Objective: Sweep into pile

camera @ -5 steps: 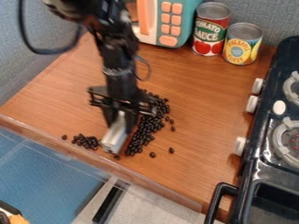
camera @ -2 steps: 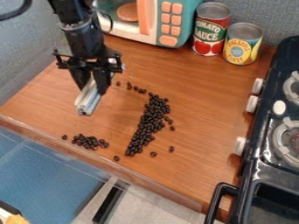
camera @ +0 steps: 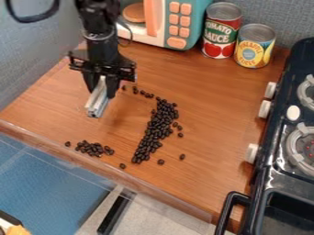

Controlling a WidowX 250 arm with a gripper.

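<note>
The black gripper (camera: 102, 92) hangs over the left part of the wooden counter, shut on a grey-white bar-shaped sweeping tool (camera: 98, 103) that tilts down toward the lower left. To the right of the tool, a long band of dark beans (camera: 154, 131) slants from upper right to lower left. A thin string of beans (camera: 142, 92) trails off its top end toward the gripper. Below the tool, near the counter's front edge, lies a smaller cluster of beans (camera: 92, 148). A few single beans (camera: 160, 162) lie around the band's lower end.
A toy microwave (camera: 178, 23) and two cans, one red (camera: 221, 30) and one yellow (camera: 255, 45), stand along the back. The toy stove (camera: 282, 151) borders the counter's right side, its black handle jutting out at the bottom. A clear raised strip runs along the front edge.
From among the beans, the gripper and its tool moved up and left, then slightly right. The string of beans by the band's top came into view. One stray bean at lower right shifted slightly.
</note>
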